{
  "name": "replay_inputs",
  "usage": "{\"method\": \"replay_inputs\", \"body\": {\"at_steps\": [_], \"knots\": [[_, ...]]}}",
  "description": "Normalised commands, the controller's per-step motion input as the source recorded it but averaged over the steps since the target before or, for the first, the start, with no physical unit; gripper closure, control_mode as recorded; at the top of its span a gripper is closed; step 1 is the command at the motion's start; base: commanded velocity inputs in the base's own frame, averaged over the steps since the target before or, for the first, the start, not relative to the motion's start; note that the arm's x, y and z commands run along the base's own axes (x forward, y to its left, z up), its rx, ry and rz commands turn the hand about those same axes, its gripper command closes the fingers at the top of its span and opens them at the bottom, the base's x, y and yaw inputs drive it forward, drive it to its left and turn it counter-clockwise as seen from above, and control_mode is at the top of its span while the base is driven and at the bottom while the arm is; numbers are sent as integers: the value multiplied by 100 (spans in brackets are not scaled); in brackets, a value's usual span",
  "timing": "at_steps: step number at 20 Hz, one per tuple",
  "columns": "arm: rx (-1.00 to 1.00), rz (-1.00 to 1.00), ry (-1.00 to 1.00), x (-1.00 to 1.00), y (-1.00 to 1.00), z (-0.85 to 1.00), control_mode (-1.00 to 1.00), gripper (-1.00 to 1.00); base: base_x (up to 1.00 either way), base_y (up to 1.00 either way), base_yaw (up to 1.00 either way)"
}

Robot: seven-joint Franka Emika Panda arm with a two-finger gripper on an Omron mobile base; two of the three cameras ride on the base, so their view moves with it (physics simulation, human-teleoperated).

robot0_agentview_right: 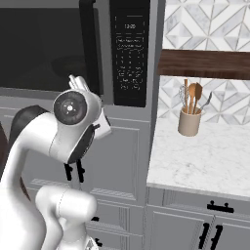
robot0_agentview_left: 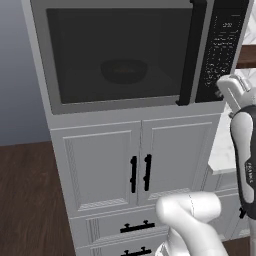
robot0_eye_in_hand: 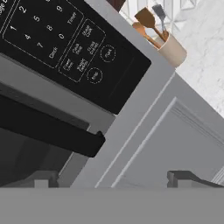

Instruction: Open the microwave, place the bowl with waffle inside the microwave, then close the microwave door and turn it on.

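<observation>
The grey microwave is built in above grey cabinets. Its door is closed, with the long black bar handle along its right side. Through the dark window I dimly see the black bowl with waffle inside the cavity. My gripper is open and holds nothing. It hovers just off the lower end of the black button panel, beside the bottom tip of the handle. In the left base view the hand sits at the panel's lower right corner.
Grey cabinet doors with short black handles and drawers sit below the microwave. To the right, a marble counter carries a beige utensil holder with wooden spoons, under a dark wooden shelf.
</observation>
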Motion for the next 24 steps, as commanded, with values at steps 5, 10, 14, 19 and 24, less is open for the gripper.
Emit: {"method": "replay_inputs", "body": {"at_steps": [5,10,14,19,24], "knots": [[-38,11,0,3,-1,0,-100,-100,0,0,0],[-39,4,-5,-2,-7,0,-100,-100,0,0,0],[-29,12,-4,-19,-41,0,-100,-100,0,0,0],[-27,19,-11,-10,-47,0,-100,-100,0,0,0],[-23,24,-18,0,-39,0,-100,-100,0,0,0]]}}
